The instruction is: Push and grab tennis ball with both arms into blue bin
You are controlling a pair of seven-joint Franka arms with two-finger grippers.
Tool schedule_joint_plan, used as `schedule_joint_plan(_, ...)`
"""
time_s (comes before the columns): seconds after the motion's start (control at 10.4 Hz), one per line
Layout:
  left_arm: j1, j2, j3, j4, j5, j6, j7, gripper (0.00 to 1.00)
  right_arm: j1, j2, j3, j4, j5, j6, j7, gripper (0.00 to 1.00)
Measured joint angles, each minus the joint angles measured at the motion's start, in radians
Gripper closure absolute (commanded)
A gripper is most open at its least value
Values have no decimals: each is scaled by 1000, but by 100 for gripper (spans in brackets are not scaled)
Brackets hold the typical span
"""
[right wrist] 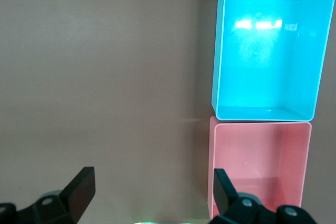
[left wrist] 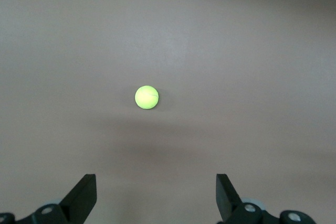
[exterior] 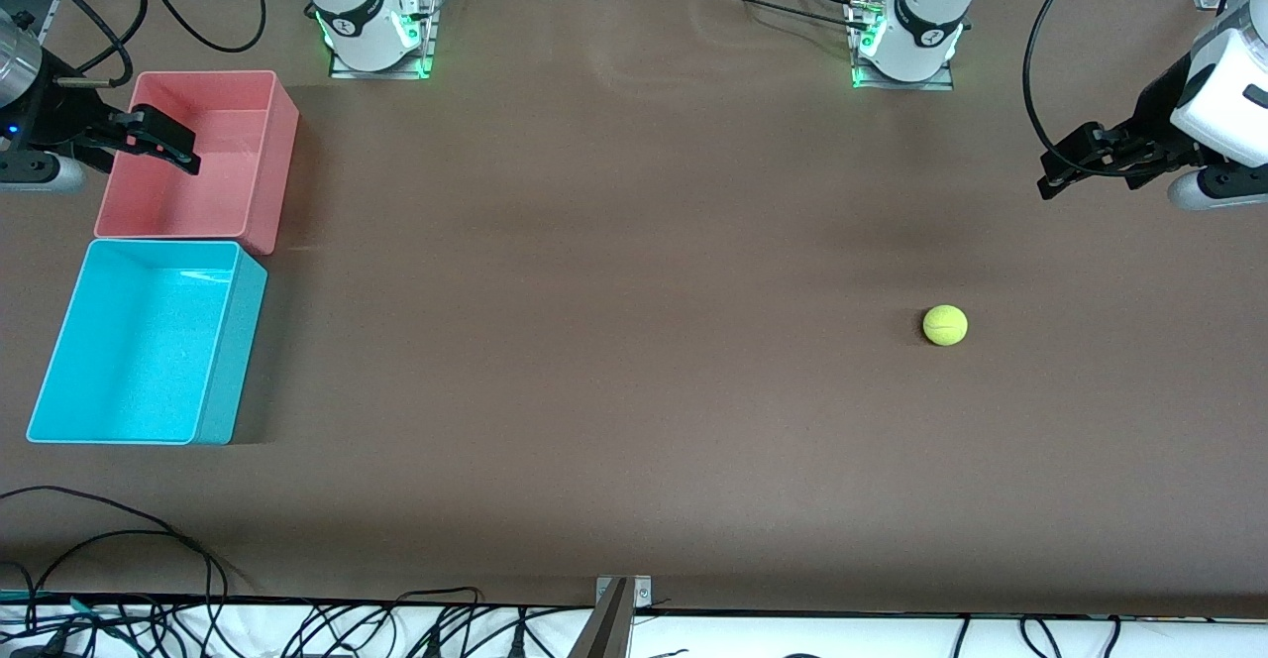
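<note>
The yellow-green tennis ball (exterior: 945,325) rests on the brown table toward the left arm's end. In the left wrist view the tennis ball (left wrist: 147,97) lies ahead of my open left gripper (left wrist: 156,179), apart from both fingers. My left gripper (exterior: 1065,164) hangs over the table at that end and holds nothing. The blue bin (exterior: 238,361) stands at the right arm's end and has nothing in it. My right gripper (exterior: 166,141) hovers open over the pink-red bin beside it. In the right wrist view the right gripper (right wrist: 152,176) holds nothing, with the blue bin (right wrist: 216,51) in sight.
A pink-red bin (exterior: 282,143), also seen as the pink-red bin (right wrist: 212,171) in the right wrist view, touches the blue bin and stands farther from the front camera. Both arm bases (exterior: 371,44) stand at the table's back edge. Black cables (exterior: 129,539) trail over the front edge.
</note>
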Motion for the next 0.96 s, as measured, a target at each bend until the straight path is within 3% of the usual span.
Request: schedule_joint_plan(0.96,2,0,-2,-2,0,-12,-2,0,0,0,0,0,0,2,0,0)
